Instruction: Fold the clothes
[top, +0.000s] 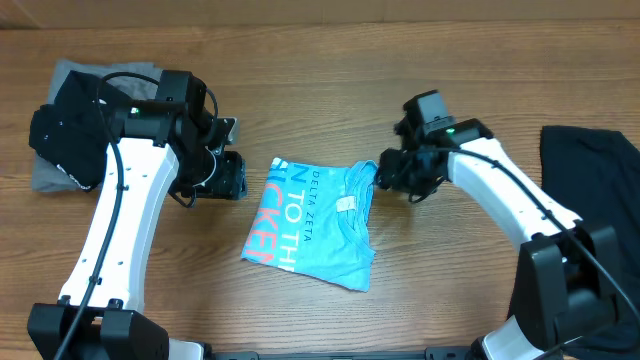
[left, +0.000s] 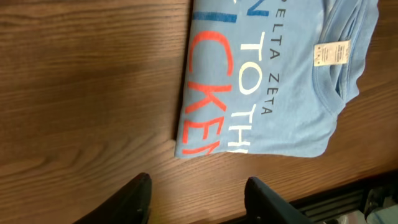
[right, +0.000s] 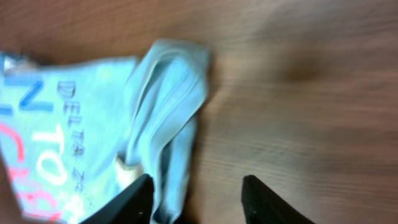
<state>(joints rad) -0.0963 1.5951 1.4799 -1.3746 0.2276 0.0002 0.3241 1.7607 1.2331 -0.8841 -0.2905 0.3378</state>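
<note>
The sky-blue T-shirt (top: 312, 225) lies folded into a small rectangle at the table's middle, white and pink-red lettering up; it also shows in the left wrist view (left: 273, 81) and in the right wrist view (right: 93, 124). My left gripper (top: 232, 176) is open and empty just left of the shirt, over bare wood (left: 198, 186). My right gripper (top: 392, 176) is open and empty at the shirt's right collar edge (right: 196, 186), one finger over the cloth. A black shirt on a grey one (top: 70, 130) lies at the far left. Another black shirt (top: 592, 165) lies at the right.
The wooden table (top: 330, 100) runs to the top and side edges of the overhead view. The table's front edge and a dark rail (left: 329, 202) show in the left wrist view.
</note>
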